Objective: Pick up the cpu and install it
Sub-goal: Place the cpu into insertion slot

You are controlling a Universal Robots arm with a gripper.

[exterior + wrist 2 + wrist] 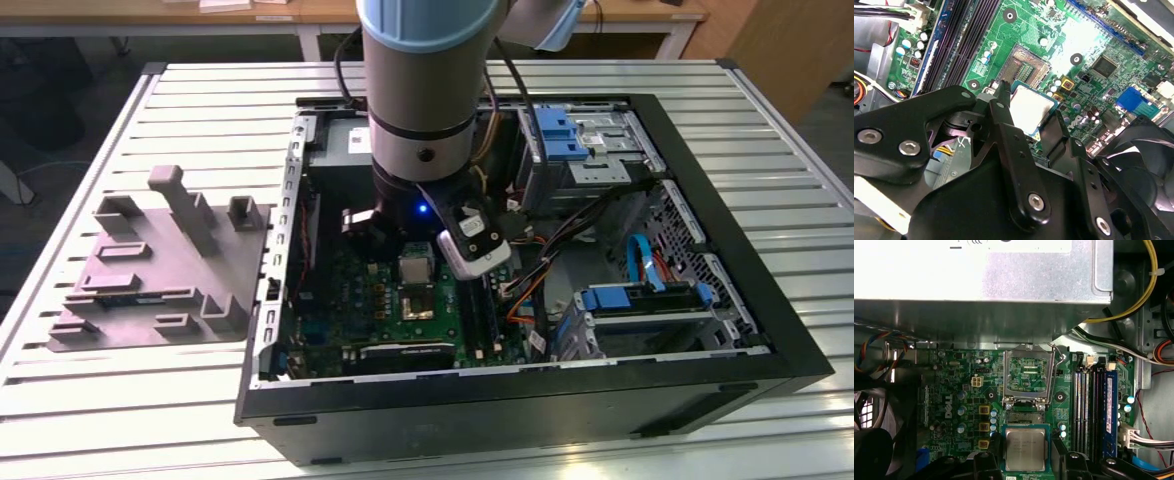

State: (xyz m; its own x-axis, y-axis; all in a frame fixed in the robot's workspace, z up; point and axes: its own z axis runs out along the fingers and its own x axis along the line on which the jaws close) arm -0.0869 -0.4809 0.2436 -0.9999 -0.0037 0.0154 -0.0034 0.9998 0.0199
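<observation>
1. The gripper pinches the cpu by two opposite edges, with a black finger pressed against each side.
2. The cpu sits level, metal top up, over the green board and just beside the open socket.
3. Dark memory slots run along one side of the socket, and a grey metal box lies beyond it.
4. In the exterior view the arm reaches down into the open computer case, which lies on a slatted table. A grey rack rests on the table at the exterior view's left.
</observation>
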